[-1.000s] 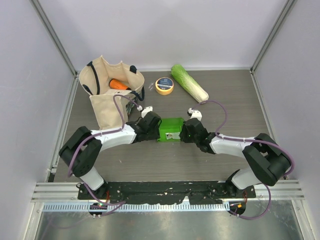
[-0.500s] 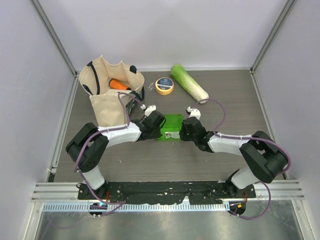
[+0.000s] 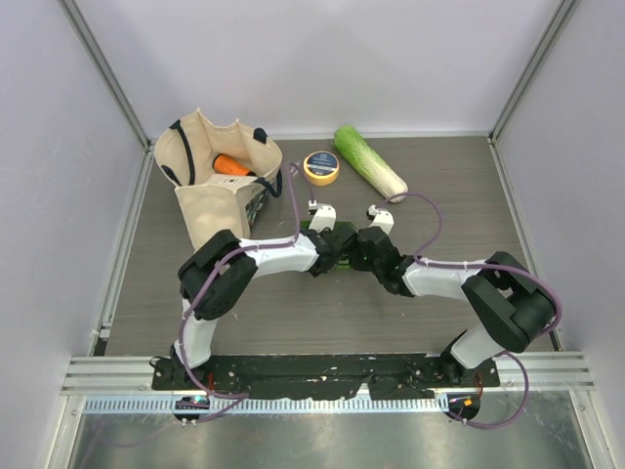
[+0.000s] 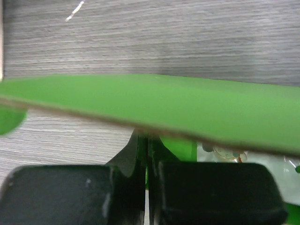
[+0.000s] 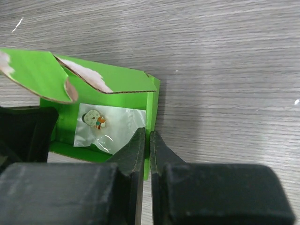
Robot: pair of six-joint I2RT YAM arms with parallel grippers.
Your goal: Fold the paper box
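Both grippers are pinched onto opposite end walls of the paper box.

The right gripper (image 5: 147, 133) is seen with its jaws nearly together on the thin right-hand wall of the paper box (image 5: 112, 91). The left gripper (image 4: 146, 138) is fully closed, with a sliver of green card apparently caught between its fingers. The box is spanned between the two, its length running from one gripper to the other, so neither arm is nearer. It is set at the middle of the table (image 3: 439, 195) and is almost hidden from above. A loose flap (image 4: 150, 101) is held across the left wrist view. The next fold is judged to depend on that flap being brought down over the open top.
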